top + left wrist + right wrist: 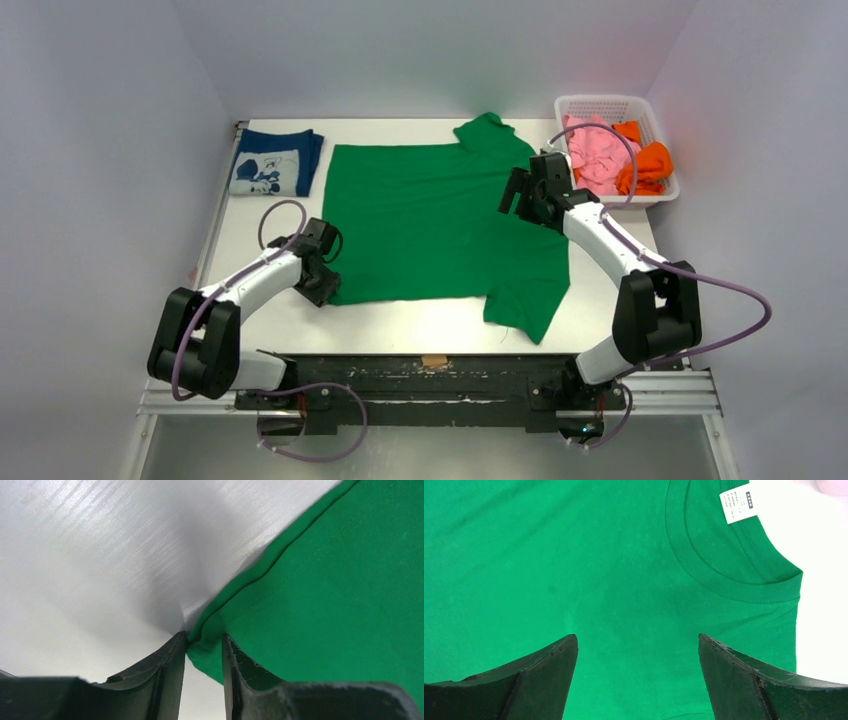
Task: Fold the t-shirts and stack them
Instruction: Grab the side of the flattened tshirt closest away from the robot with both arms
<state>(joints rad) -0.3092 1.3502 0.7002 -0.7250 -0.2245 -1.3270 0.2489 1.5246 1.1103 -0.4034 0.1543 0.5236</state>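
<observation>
My left gripper (202, 645) pinches the plain bright green cloth t-shirt (430, 220) at its eight-o'clock hem corner, while my right gripper (638, 642) hovers spread wide near its collar.

One white tag (739, 506) sits at about one o'clock in my right wrist view, sewn inside the neck of the green t-shirt (574, 570). Its rows of dark print are too small for me to read. At ten o'clock on the table, the navy t-shirt (275, 162) bears a white cartoon print with no legible words.
</observation>
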